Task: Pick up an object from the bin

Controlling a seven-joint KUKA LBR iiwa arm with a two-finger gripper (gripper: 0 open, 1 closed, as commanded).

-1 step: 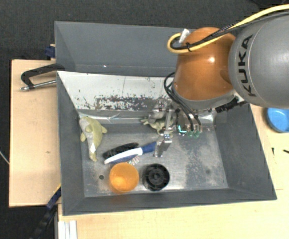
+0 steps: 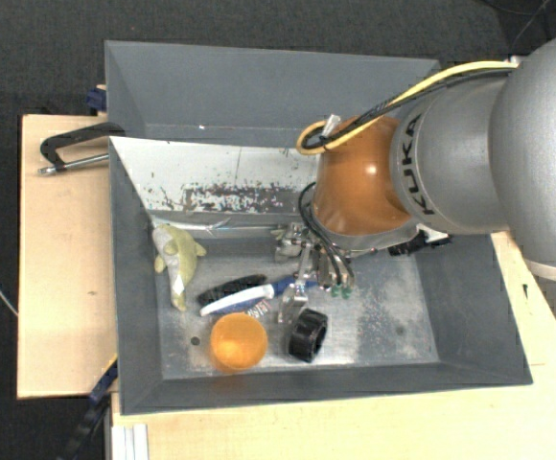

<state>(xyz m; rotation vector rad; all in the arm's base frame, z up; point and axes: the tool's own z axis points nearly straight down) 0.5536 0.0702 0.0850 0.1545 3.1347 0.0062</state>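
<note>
My gripper (image 2: pixel 314 268) hangs low over the middle of the bin floor, under the orange wrist cover. Directly below it lies the blue end of a toothbrush-like tool (image 2: pixel 249 298) with a white and blue handle, which runs off to the left. A black brush head (image 2: pixel 230 288) rests alongside that handle. A small black cylindrical piece (image 2: pixel 307 334) sits just in front of the gripper. An orange ball (image 2: pixel 237 341) lies to the front left, next to the handle.
A pale yellow-green and white fish-shaped toy (image 2: pixel 178 260) lies against the bin's left wall. The arm's grey body and orange cover hide the right rear of the bin. Bare floor shows at the front right.
</note>
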